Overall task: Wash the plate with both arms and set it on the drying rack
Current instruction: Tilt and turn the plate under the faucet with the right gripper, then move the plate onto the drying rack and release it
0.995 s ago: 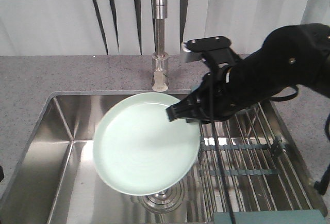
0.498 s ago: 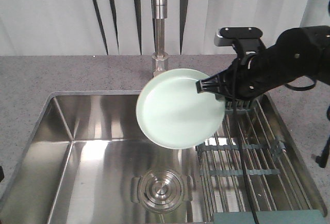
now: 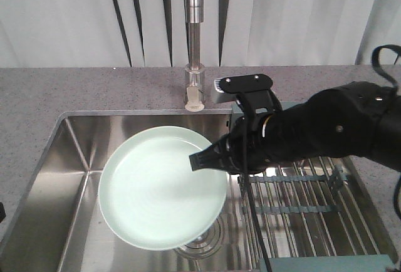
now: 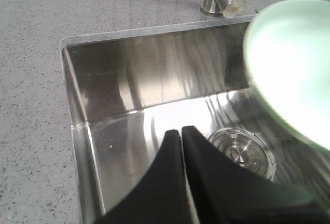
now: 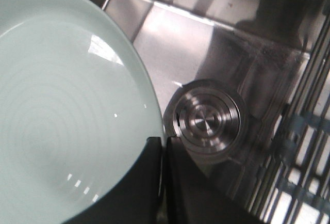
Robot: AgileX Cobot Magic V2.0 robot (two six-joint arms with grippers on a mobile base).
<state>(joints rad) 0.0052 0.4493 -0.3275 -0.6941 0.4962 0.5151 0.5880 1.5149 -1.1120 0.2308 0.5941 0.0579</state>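
Note:
The pale mint-green plate [image 3: 160,187] hangs tilted over the sink basin, above the drain. My right gripper [image 3: 202,160] is shut on the plate's right rim; the right wrist view shows the plate [image 5: 62,105] pinched between the two black fingers of the right gripper [image 5: 163,144]. In the left wrist view my left gripper [image 4: 181,132] is shut with nothing in it, well above the basin floor, and the plate [image 4: 294,64] hangs to its upper right. The drying rack [image 3: 301,203] spans the sink's right side, under the right arm [image 3: 326,131].
The steel tap [image 3: 195,40] stands behind the sink at the centre. The drain [image 4: 241,152] lies in the basin floor below the plate. Grey speckled counter [image 3: 37,96] surrounds the sink [image 3: 69,178]. A grey-green bar [image 3: 326,263] lies at the rack's near end.
The right arm first lifted the plate up and right toward the tap and rack, then swung it back down and left; it now hangs lower over the basin.

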